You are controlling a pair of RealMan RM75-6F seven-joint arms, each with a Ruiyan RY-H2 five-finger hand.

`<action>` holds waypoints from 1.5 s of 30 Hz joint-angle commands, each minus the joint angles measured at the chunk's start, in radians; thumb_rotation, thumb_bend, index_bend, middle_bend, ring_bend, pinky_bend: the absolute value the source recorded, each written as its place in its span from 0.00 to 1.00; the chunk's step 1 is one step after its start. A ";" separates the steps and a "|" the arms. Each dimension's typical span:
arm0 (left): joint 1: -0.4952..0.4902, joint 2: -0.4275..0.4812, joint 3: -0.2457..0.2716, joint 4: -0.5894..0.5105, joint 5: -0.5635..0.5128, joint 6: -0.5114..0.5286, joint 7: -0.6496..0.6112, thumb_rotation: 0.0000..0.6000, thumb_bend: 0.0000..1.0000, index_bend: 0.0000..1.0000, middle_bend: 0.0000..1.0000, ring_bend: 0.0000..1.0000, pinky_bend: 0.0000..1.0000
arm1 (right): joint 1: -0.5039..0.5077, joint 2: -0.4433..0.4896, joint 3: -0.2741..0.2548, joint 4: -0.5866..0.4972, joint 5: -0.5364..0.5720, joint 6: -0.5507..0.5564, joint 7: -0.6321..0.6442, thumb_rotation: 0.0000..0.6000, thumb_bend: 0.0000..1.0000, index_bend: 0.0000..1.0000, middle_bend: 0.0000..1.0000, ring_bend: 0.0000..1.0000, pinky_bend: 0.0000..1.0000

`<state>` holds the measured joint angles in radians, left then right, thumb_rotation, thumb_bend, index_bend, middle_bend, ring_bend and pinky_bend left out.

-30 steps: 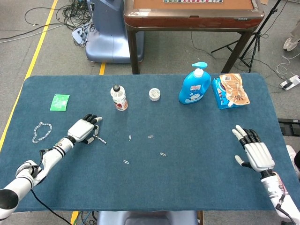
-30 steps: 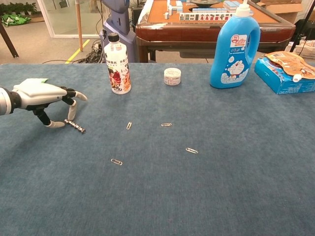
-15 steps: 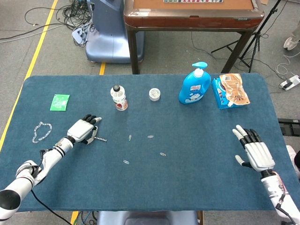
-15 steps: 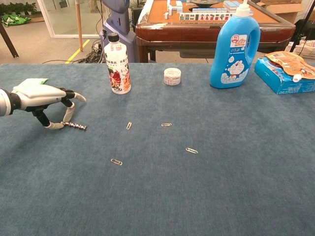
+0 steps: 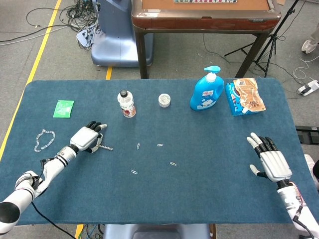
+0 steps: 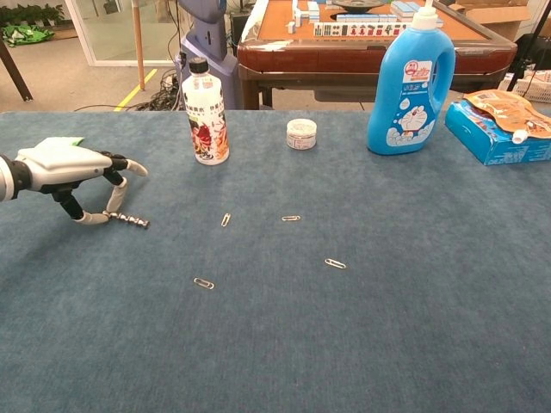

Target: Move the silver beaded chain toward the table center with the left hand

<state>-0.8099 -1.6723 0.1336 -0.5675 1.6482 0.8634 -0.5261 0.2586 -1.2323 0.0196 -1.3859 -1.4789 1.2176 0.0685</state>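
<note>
"On the left side of the bench [image 5: 209,194], what's new?"

"Not much. The left hand [image 5: 88,138] pulls back a touch toward its own edge compared with a second ago. The chain [image 5: 105,148] swings from a slant to lying nearly flat across, but its spot barely shifts."

"Where's the chain now?"

"Flat on the bench, just in front of the left fingers [image 6: 114,203], its near end at their tips. It's left of the clips [image 5: 138,146] and below the bottle [image 5: 126,103], well short of center."

"Is it held?"

"Thumb and finger are curled down, their tips meeting at the chain's near end in the chest view. Whether thumb and finger really pinch it, I cannot tell; too small."

"Right hand?"

"The right hand [image 5: 271,162] is at the far right, fingers spread, holding nothing, same as before."

"So, progress?"

"My read: the hand is closing on the chain's end. The last second gives a turn of the chain, no travel toward center. The hand drifting back draws the chain slightly along with it. Risk is the tip sliding off the beads and leaving the chain behind."

"Anything else nearby?"

"A looped chain [image 5: 44,139] sits further left, apart from the hand, untouched."
</note>
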 commanded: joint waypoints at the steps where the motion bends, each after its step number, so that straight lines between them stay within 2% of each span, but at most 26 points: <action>1: 0.002 0.010 -0.004 -0.013 -0.005 0.003 0.011 1.00 0.36 0.63 0.00 0.00 0.00 | 0.001 0.000 0.000 0.001 0.000 -0.002 0.002 1.00 0.30 0.00 0.00 0.00 0.00; 33: 0.035 0.211 -0.100 -0.375 -0.127 0.002 0.295 1.00 0.36 0.68 0.00 0.00 0.00 | 0.003 0.008 -0.008 -0.009 -0.033 0.020 0.039 1.00 0.30 0.00 0.00 0.00 0.00; 45: 0.043 0.218 -0.113 -0.391 -0.142 -0.004 0.312 1.00 0.36 0.71 0.00 0.00 0.00 | 0.005 0.002 -0.009 0.000 -0.032 0.015 0.034 1.00 0.30 0.00 0.00 0.00 0.00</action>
<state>-0.7672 -1.4538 0.0204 -0.9585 1.5060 0.8596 -0.2141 0.2639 -1.2299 0.0106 -1.3864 -1.5108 1.2329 0.1027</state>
